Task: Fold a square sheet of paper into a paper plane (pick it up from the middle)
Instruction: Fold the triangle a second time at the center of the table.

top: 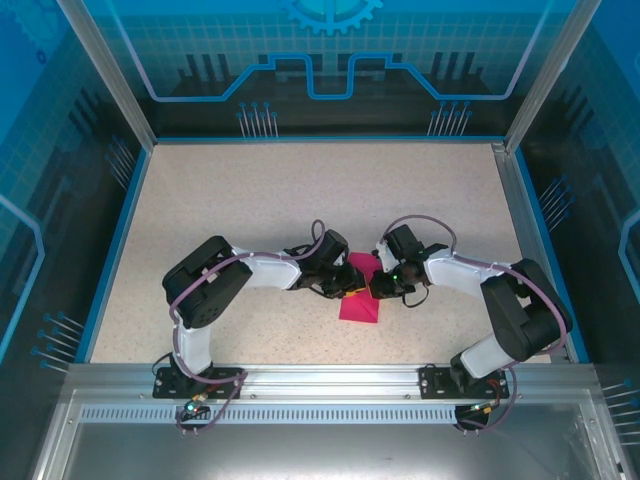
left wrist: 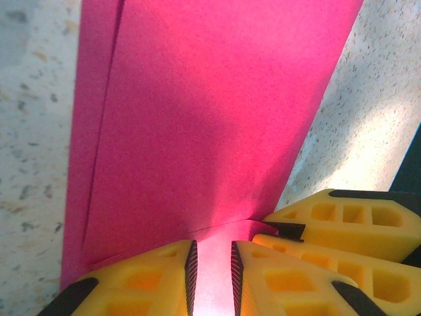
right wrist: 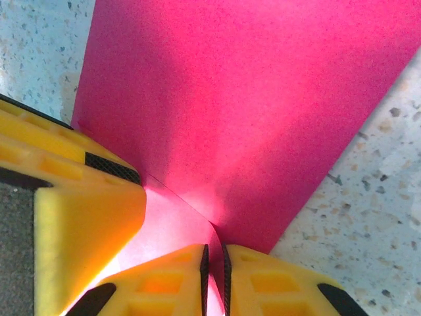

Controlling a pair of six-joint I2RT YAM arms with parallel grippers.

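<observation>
We see the left gripper (left wrist: 210,270) pinching the folded pink paper (top: 360,293) at frame center. Beside it, the right gripper (right wrist: 214,276) nips a raised fold between nearly closed jaws.

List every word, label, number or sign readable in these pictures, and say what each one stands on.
None: no readable text in any view.
The pink paper is plain and unmarked.
The yellow fingers carry no lettering.
The blue back wall bears a gear emblem and line patterns, but no words or numbers.
</observation>
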